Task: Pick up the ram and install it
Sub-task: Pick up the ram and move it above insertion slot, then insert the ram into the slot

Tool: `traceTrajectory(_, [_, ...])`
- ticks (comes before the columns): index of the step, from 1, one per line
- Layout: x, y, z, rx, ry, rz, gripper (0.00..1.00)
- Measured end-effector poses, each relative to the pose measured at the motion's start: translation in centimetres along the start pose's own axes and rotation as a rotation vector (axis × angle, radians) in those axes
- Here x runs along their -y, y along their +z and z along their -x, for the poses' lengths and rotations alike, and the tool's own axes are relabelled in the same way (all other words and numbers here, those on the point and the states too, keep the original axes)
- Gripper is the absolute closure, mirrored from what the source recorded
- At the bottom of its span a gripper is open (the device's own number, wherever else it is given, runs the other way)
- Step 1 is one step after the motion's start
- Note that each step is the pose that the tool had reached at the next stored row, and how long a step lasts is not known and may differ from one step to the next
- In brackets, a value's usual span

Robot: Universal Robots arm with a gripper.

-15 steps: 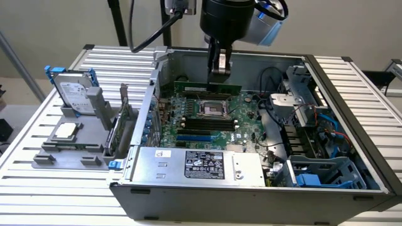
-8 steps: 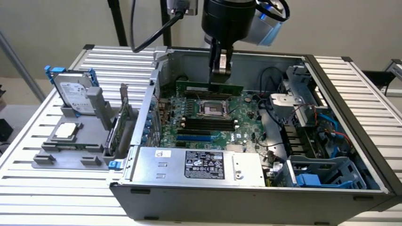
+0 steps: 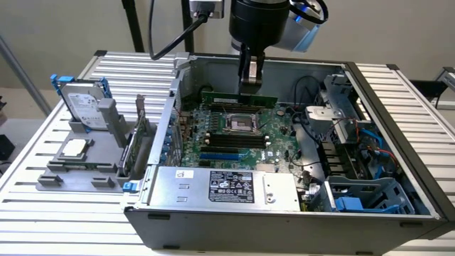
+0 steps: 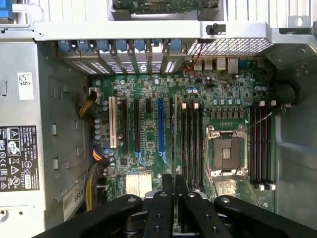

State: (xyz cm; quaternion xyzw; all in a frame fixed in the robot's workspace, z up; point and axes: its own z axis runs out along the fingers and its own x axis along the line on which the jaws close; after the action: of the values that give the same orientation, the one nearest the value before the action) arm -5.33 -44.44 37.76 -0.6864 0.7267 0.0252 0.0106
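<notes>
Hanging lengthwise inside the open computer case (image 3: 398,160), the ram (image 3: 238,100) is being held by its upper edge in the gripper (image 3: 249,88). The fingers are clamping it from both faces, and the green stick is sitting level with its long edge facing down toward the motherboard (image 3: 277,141).

In the wrist view the ram (image 4: 176,144) is showing edge-on as a thin line running out from between the gripper (image 4: 175,187) fingers. It is lining up just beside the nearer bank of black memory slots (image 4: 192,144), on the side away from the CPU socket (image 4: 226,153). Whether it is touching the board I cannot tell. A second bank of black slots (image 4: 262,148) is lying on the far side of the socket, and a blue slot (image 4: 160,129) and a white slot (image 4: 112,121) are running parallel further along the board.

In the exterior view the CPU socket (image 3: 240,124) is sitting just below the ram, with black slots (image 3: 231,140) nearer the camera. The power supply (image 3: 224,186) is filling the case's front edge.

To the exterior view's left, outside the case, a grey fixture (image 3: 78,170) is standing on the slatted table (image 3: 29,213), carrying an upright hard drive (image 3: 83,109), a processor (image 3: 74,149) lying flat, and an expansion card (image 3: 135,144) on edge.
</notes>
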Motion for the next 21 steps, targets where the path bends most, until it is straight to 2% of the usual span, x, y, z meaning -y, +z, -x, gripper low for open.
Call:
traceTrajectory(14, [-0.05, 0.06, 0.2, -0.0002, 0.000, -0.0001, 0.87])
traceTrajectory(16, [-0.06, 0.35, 0.6, -0.0001, 0.000, -0.0004, 0.87])
traceTrajectory(21, [-0.24, 1.34, 2.7, -0.0007, 0.000, -0.0002, 0.87])
